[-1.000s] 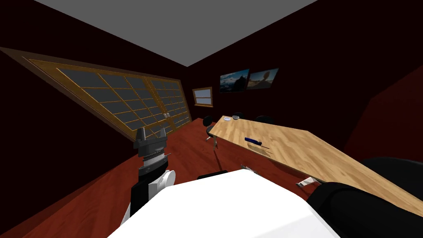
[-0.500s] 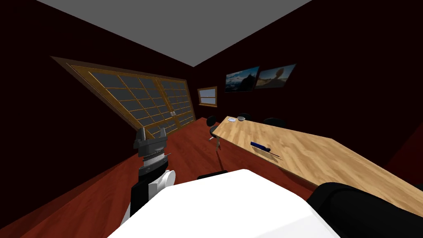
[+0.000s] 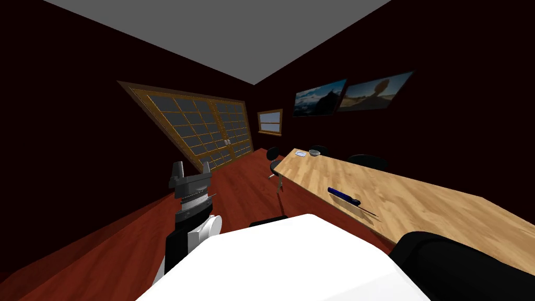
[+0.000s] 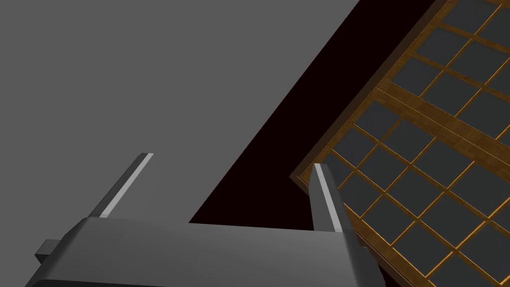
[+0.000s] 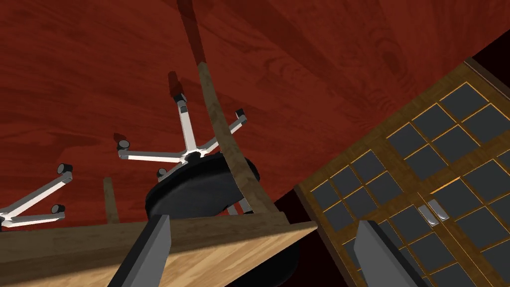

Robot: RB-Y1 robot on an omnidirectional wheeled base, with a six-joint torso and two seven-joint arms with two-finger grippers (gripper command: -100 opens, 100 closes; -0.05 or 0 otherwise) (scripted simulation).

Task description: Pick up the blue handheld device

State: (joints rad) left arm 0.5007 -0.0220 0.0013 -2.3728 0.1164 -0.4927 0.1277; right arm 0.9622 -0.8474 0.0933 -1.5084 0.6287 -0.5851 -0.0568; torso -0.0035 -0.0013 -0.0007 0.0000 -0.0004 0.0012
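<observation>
The blue handheld device (image 3: pixel 342 195), slim with a dark tip and a thin wire-like end, lies near the front edge of the long wooden table (image 3: pixel 418 204), right of centre in the head view. My left gripper (image 3: pixel 190 170) is raised upright far to the left of the table, over the red floor. Its fingers (image 4: pixel 318 189) stand open with nothing between them. My right gripper (image 5: pixel 264 221) is open too and empty. It hangs just off a corner of the table (image 5: pixel 224 254), with a black swivel chair (image 5: pixel 199 187) beyond that corner.
A small bowl (image 3: pixel 314 152) and a flat white item (image 3: pixel 300 153) sit at the table's far end. Black chairs (image 3: pixel 272 154) stand around it, and the black shape close at my right is part of my own body. Paned glass doors (image 3: pixel 209 130) line the left wall.
My view has shifted: the table and the device now sit further right and lower in the head view. The left arm keeps the same raised pose.
</observation>
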